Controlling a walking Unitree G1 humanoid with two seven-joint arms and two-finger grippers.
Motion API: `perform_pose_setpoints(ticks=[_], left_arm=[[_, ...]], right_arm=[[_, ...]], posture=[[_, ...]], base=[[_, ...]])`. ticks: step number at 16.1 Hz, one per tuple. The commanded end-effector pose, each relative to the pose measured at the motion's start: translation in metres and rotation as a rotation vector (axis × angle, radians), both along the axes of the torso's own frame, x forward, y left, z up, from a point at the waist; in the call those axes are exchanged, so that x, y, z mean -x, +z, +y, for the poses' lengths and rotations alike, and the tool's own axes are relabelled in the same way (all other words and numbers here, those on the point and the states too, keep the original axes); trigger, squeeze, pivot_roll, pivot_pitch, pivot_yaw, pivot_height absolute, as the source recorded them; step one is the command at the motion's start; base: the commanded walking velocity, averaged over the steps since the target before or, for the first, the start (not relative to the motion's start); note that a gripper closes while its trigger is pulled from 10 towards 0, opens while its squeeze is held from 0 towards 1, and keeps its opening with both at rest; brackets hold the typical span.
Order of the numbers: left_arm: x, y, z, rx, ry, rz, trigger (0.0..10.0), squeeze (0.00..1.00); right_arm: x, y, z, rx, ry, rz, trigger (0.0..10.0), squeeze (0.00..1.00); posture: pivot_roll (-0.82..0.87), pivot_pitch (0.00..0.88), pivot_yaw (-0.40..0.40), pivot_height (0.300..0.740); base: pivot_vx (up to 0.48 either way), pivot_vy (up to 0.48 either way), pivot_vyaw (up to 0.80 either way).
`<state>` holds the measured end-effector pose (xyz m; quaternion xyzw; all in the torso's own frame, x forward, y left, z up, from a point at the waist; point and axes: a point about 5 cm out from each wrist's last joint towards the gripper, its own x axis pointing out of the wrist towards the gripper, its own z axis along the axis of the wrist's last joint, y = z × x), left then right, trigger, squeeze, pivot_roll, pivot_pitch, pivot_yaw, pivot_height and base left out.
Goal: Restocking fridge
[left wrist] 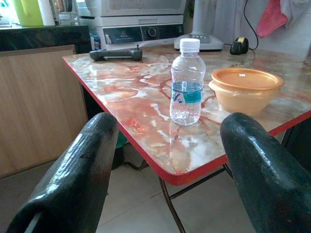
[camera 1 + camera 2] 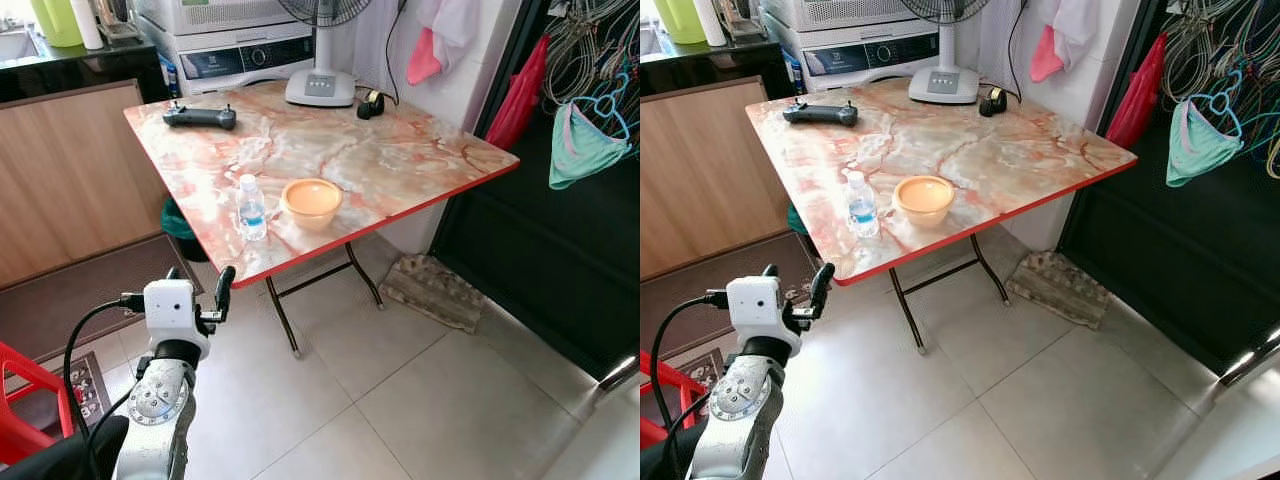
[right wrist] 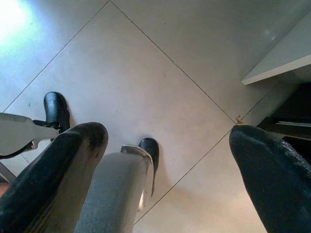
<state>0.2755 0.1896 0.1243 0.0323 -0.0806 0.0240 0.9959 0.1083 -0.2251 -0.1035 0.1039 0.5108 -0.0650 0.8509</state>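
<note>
Left eye view cuts the fan off above its base, so only the lower grille and the white stand show at the far edge of the marbled surface. A white appliance behind it is cropped at the top, and the text on its panel is too small to read. A red chair is sliced by the frame's lower left corner. The clothes on hangers at the right sit against a dark opening where little can be made out.

The water bottle stands upright near the front edge of the surface, just beside an orange bowl but apart from it. A black controller lies well back, near the far left corner.

The left arm is raised and bent, its white wrist block higher than the surface and short of its front edge, with the left claw pointing level toward the bottle. In the left wrist view its two fingers are spread wide with the bottle framed between them, not touching it.

In the right wrist view the right claw hangs low, pointing down at the tiled floor, fingers spread apart and holding nothing; the robot's own black feet show beneath it
</note>
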Motion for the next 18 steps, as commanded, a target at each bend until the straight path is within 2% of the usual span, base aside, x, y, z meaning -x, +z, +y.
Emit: perform_pose_setpoints(ticks=[1, 8, 18], left_arm=[[-0.0014, 0.0053, -0.0053, 0.01, -0.026, -0.014, 10.0, 0.0], [-0.0017, 0.0062, -0.0084, 0.007, -0.04, -0.016, 10.0, 0.0], [-0.0024, 0.0075, -0.0098, 0.009, -0.044, -0.02, 10.0, 0.0]], right_arm=[[0.002, -0.0003, -0.001, 0.004, 0.012, 0.008, 10.0, 0.0], [0.0019, -0.0002, -0.0005, 0.001, 0.013, 0.002, 10.0, 0.0], [0.0009, 0.0001, 0.0001, -0.007, 0.035, 0.0, 10.0, 0.0]], posture=[[0.1, 0.0, -0.043, 0.74], [0.1, 0.0, -0.043, 0.74], [0.1, 0.0, -0.046, 0.74]], base=[[0.0, 0.0, 0.0], [0.0, 0.0, 0.16], [0.273, 0.0, 0.04]])
